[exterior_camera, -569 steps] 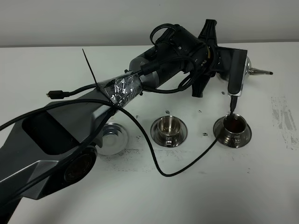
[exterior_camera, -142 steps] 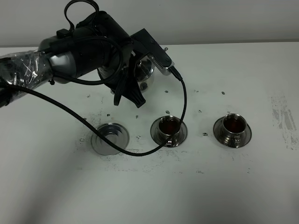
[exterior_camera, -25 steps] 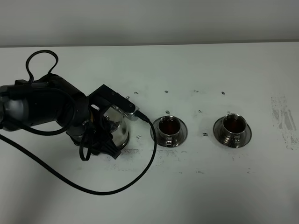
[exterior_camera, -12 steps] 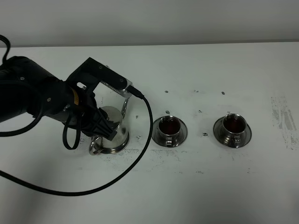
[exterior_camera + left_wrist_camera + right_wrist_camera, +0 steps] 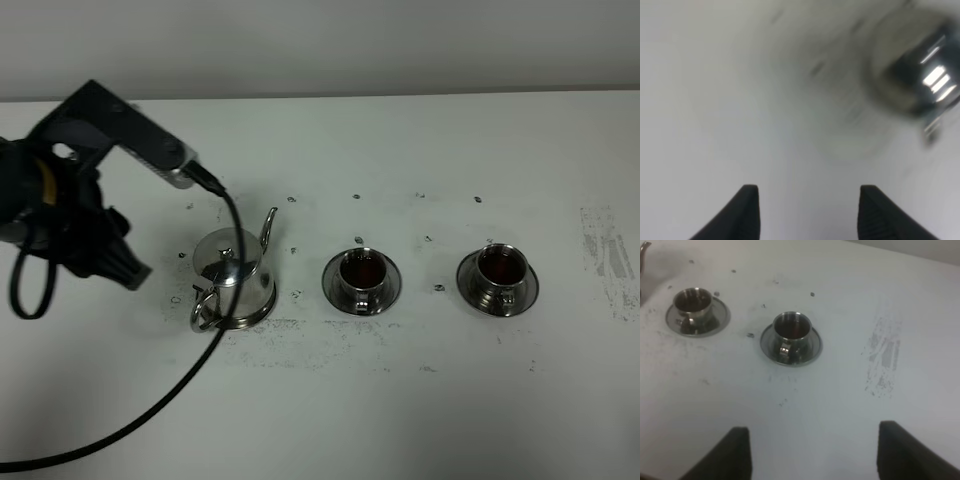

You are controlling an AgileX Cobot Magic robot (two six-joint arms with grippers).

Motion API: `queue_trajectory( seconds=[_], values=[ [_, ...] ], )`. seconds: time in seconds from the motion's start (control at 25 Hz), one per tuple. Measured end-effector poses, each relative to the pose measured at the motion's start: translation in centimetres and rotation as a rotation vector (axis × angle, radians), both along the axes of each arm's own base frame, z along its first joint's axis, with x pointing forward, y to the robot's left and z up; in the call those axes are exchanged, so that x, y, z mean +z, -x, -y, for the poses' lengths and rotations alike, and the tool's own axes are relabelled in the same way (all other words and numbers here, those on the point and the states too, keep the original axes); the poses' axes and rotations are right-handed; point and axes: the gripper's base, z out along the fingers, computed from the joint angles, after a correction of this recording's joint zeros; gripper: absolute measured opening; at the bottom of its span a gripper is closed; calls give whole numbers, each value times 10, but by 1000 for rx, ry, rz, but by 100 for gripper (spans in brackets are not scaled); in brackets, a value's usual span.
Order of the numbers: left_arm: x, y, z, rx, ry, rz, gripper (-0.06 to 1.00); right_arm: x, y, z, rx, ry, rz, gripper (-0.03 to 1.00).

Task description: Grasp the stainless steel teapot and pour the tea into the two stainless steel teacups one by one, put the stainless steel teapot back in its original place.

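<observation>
Clearly, we see the left gripper (image 5: 805,212) with its fingers parted and nothing between them, touching nothing. From it, the stainless steel teapot (image 5: 234,279) stands apart, upright on its saucer, with the two stainless steel teacups (image 5: 362,280) beyond. Our right gripper (image 5: 812,452) is likewise spread and empty. We read no writing anywhere.

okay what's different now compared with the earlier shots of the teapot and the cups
The left pincer has let go of the teapot and pulled away to the left, open and empty. The teapot now stands upright on its saucer. Both teacups, filled earlier, stayed put on their saucers.
</observation>
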Motion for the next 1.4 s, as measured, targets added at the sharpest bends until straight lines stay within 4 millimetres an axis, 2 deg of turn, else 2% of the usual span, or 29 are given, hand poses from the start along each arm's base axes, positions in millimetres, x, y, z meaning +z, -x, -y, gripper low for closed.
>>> queue_trajectory(
  seconds=[0.2,0.4,0.56,0.72,0.84,0.96,1.16,1.4],
  values=[
    [29,27,-49,240,-114,-9,43,0,0,0,0,0,0,52],
    [58,63,-77,361,-74,71,43,0,0,0,0,0,0,52],
    [61,106,-97,415,-24,137,43,0,0,0,0,0,0,52],
    [46,154,-109,481,88,194,43,0,0,0,0,0,0,52],
    [26,185,-117,533,170,244,43,0,0,0,0,0,0,52],
    [5,206,-122,538,219,268,43,0,0,0,0,0,0,52],
    [-6,224,-123,509,306,302,43,0,0,0,0,0,0,52],
    [-9,229,-114,368,340,250,43,0,0,0,0,0,0,52]
  ],
)
